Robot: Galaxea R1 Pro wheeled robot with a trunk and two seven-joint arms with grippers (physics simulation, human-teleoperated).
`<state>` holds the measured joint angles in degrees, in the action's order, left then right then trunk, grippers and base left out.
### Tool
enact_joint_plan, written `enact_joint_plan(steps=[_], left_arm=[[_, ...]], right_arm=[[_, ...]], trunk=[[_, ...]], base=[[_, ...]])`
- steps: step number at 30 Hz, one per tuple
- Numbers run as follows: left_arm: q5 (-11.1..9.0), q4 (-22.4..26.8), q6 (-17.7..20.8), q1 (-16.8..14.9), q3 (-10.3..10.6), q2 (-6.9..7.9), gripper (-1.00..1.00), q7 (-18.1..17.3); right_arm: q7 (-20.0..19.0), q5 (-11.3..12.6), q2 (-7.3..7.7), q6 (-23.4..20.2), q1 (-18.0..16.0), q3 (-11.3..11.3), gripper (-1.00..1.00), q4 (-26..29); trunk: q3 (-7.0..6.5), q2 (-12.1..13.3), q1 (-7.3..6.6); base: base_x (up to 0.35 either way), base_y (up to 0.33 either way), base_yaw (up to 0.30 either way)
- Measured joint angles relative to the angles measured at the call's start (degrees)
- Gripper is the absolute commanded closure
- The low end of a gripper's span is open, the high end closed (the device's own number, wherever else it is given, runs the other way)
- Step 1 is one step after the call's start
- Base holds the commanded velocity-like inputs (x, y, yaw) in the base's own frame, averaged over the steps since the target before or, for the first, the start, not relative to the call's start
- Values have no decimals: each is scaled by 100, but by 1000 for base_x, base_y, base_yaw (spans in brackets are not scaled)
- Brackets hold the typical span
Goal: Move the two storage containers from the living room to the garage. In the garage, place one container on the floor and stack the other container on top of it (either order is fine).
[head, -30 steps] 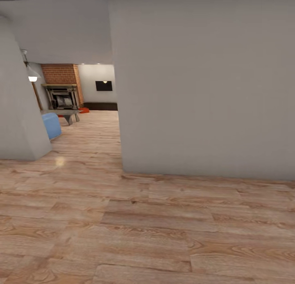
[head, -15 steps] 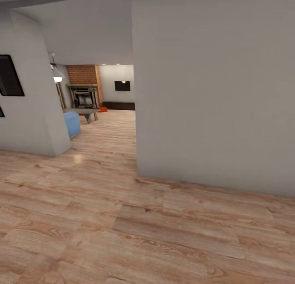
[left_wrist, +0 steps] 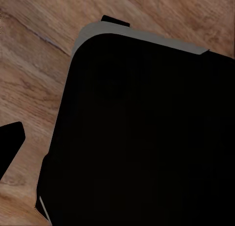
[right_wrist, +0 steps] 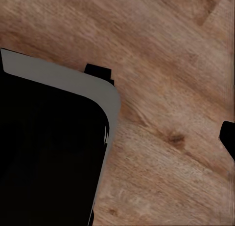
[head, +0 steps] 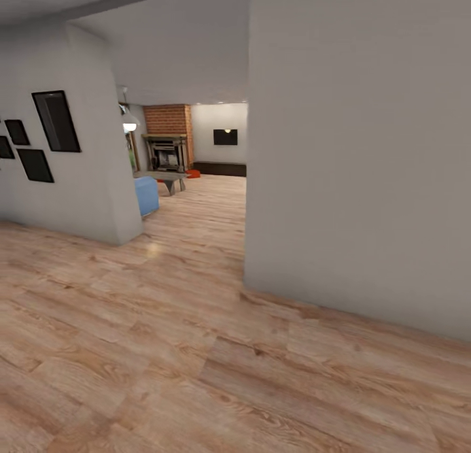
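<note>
Wood floor [head: 163,348] leads past a grey wall [head: 360,165] to the living room [head: 190,152]; two red things, likely the containers, lie there. Claw states: cannot tell.

My left wrist camera looks down on my own black base [left_wrist: 142,138], its rounded corner edged in grey. A dark fingertip [left_wrist: 10,145] pokes in at the picture's edge. On the right wrist camera I get the same black body [right_wrist: 49,157] and another dark fingertip [right_wrist: 228,138]. I cannot judge either gripper's opening.
</note>
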<state>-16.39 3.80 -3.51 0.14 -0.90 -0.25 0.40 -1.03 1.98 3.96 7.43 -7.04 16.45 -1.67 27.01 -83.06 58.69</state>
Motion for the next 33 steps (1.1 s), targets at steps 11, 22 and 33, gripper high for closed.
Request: enact_joint_plan(steps=[11,22,33], left_arm=[[-6,1,0,-3,0,0,-100,0],[-2,0,0,-1,0,0,-100,0],[-2,0,0,0,0,0,-100,0]], right_arm=[[0,0,-1,57,0,-9,-100,0],[0,3,3,54,0,-2,-100,0],[1,-8,25,55,0,20,-100,0]], trunk=[[0,0,0],[0,0,0],[0,0,0]], base=[[324,0,286],[324,0,256],[324,0,14]])
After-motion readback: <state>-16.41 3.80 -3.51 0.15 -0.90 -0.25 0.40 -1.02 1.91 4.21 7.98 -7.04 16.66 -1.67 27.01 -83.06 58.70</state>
